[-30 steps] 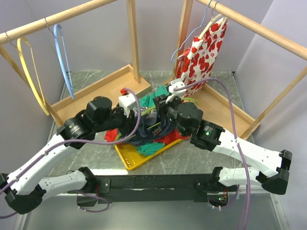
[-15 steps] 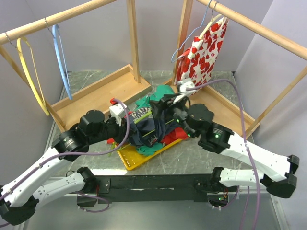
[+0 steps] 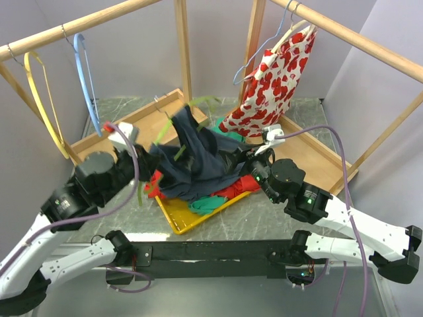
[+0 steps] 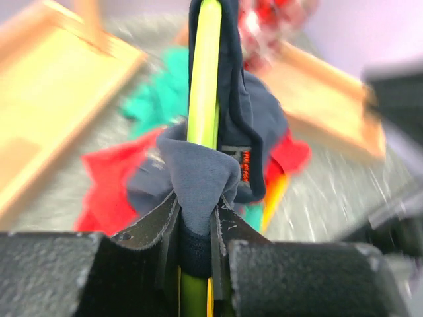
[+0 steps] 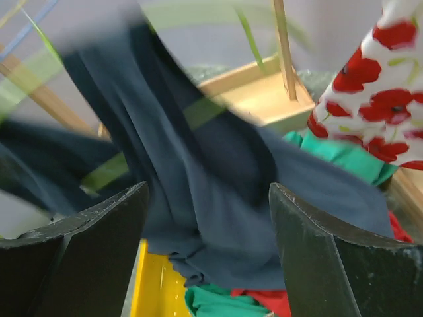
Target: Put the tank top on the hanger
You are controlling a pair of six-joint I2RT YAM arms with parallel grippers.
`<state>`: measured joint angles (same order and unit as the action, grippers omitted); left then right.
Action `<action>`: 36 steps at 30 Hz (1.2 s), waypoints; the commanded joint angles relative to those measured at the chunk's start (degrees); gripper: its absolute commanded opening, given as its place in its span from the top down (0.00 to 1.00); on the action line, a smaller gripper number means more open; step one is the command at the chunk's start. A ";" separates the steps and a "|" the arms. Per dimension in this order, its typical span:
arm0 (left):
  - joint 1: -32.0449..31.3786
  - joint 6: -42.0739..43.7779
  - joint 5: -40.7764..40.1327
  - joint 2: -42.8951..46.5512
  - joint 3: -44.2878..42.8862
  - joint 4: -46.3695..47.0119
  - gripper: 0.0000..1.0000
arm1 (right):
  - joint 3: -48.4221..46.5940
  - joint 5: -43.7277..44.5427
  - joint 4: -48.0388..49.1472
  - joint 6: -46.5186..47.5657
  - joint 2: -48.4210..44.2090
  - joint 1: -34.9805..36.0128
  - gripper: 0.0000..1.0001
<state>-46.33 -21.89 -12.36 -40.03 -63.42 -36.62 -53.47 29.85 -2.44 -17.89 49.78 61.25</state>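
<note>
Navy fabric of the tank top point(image 3: 192, 158) is held up at the centre of the top view, above the yellow tray point(image 3: 168, 221) on the counter point(image 3: 264, 211), and is clamped together with the lime-green hanger point(image 4: 203, 72) in the closed left pincer point(image 4: 195, 224). The right pincer point(image 5: 208, 191) is spread wide — nothing is gripped. The hanger seems only partly threaded — seating both shoulders is judged to remain.

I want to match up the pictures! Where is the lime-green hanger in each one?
Top external: the hanger pokes out of the held-up tank top, left of centre.
Left wrist: an upright green bar at centre, running down into the left gripper.
Right wrist: blurred green streaks across the upper middle.
Shared landmark: the navy tank top, seen with the hanger in all three.
</note>
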 commanded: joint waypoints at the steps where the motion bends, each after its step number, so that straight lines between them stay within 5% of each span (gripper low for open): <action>1: -0.08 -1.84 -17.33 -7.32 -15.66 -0.98 0.99 | -0.32 0.65 0.94 -2.67 -0.47 0.01 0.19; 14: 1.58 3.51 -20.60 -19.81 -35.36 -11.98 0.99 | -2.77 0.57 0.24 -1.18 0.93 0.01 0.18; 24: 22.49 4.66 1.09 -32.91 -47.75 -10.14 0.99 | -5.15 0.12 -1.78 -1.01 1.46 0.09 0.18; 36: 28.13 5.72 5.42 -44.87 -66.90 -11.54 0.99 | -6.12 0.65 -3.89 -0.66 -0.21 0.09 0.18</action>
<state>-18.74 -17.54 -8.32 -84.36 -121.32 -52.95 -56.36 29.67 -6.11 -19.40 50.96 61.25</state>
